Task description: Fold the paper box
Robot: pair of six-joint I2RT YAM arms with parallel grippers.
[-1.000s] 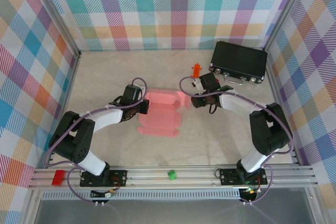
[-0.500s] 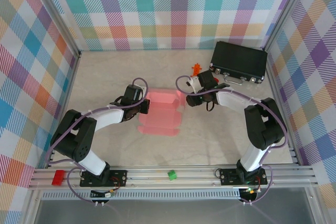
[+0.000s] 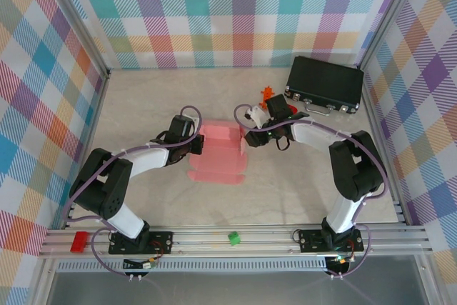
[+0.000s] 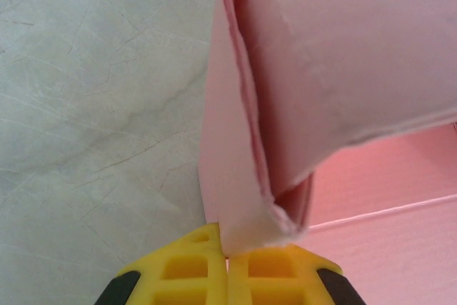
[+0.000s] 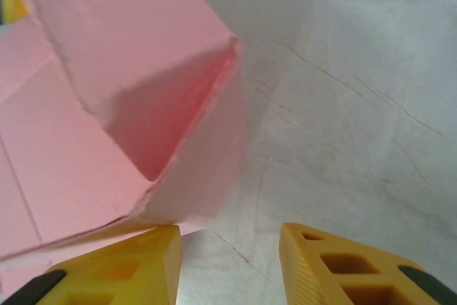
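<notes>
Box [image 3: 218,153] at middle of bench [image 3: 143,101], part folded. Left tool [image 4: 227,276] clamped on its left flap [image 4: 239,169]. Right tool [image 5: 228,266] apart, beside right flap [image 5: 196,176]: centre flap between fingers [image 5: 335,269], then close gently, no crushing.

Your left hand [image 3: 194,146] sits low at the end of a bent arm, its yellow fingers [image 4: 189,275] pressed together on an edge of the paper box [image 4: 343,69]. Your right hand [image 3: 251,132] faces it, arm curled inward, fingers [image 5: 136,266] parted.
</notes>
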